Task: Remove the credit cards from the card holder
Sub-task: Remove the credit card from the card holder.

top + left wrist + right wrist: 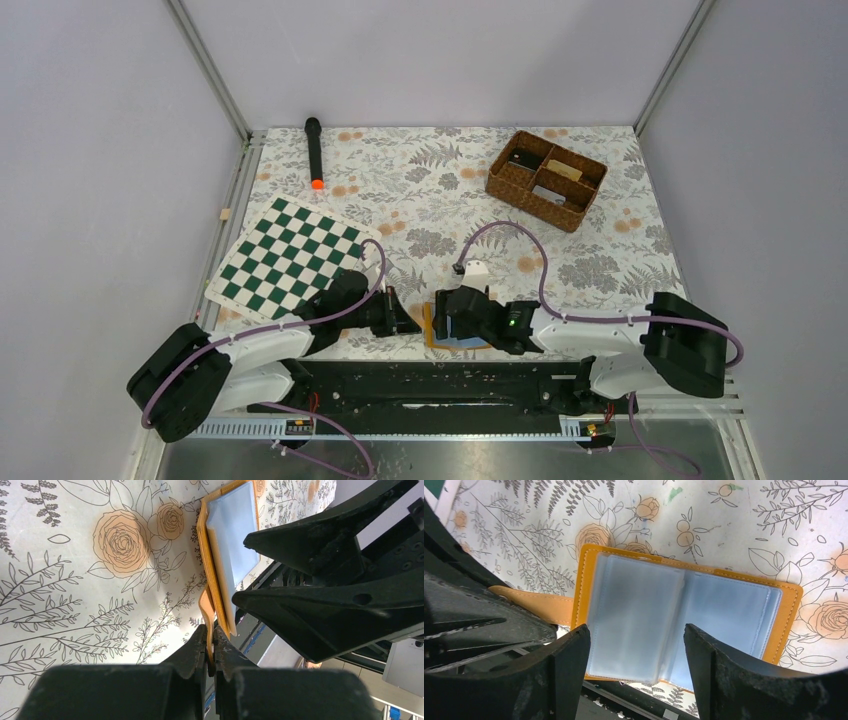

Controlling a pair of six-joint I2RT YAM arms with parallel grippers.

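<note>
The orange-tan card holder (790, 611) lies open and flat at the table's near edge, its clear sleeves (639, 615) facing up. The sleeves look pale blue, and I cannot make out separate credit cards in them. A strap (206, 607) sticks out from the holder's side, and my left gripper (210, 632) is shut on it. My right gripper (636, 635) hangs just above the sleeves, open, with one finger on each side of the left page's lower edge. In the top view only the right gripper is over the holder (430, 330); the left is beside its left edge.
A brown wicker compartment basket (497, 182) stands at the back right with a flat beige piece (566, 172) in one compartment. A green chessboard mat (285, 255) lies on the left and a black torch (314, 150) behind it. The table's black front rail (624, 692) runs right beside the holder.
</note>
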